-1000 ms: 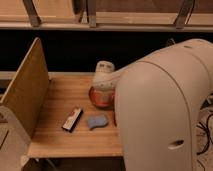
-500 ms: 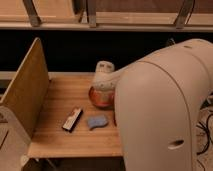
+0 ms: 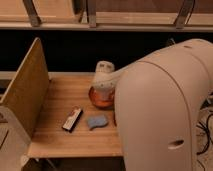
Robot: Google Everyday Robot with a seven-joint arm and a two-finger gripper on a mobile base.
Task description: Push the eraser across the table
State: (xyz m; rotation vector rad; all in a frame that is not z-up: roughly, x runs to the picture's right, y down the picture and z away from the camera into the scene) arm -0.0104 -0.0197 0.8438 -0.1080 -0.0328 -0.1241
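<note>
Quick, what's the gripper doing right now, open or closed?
The gripper hangs over the table, beyond the eraser; open or closed cannot be told.

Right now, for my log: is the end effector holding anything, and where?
Cannot tell; the end effector hangs over the table, by an orange object. The eraser lies apart.

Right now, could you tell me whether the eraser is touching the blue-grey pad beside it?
Apart. The camera view shows bare table between the eraser and the blue-grey pad. The gripper is farther back over the table.
</note>
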